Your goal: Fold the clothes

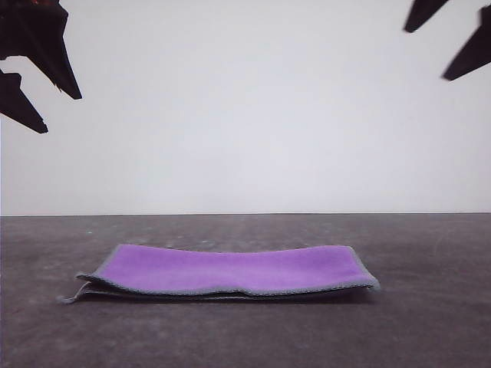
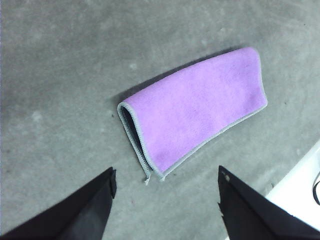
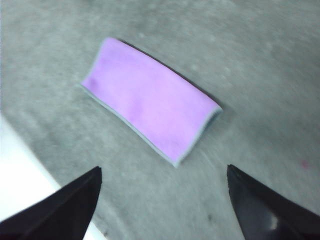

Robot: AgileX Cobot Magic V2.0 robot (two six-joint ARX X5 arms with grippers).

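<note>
Right now you are looking at the cloth lying folded in half on the grey table, purple face up, its hemmed edges stacked along the side nearest the camera in the front view. Both grippers are hanging well above it and apart from it, the left gripper with its fingers spread wide and holding nothing, the right gripper likewise spread and empty. The fabric is looking thin, light and limp, so it is likely sagging and sliding when lifted. You are probably best pinching both layers together at a short end's corners, through the hem.
</note>
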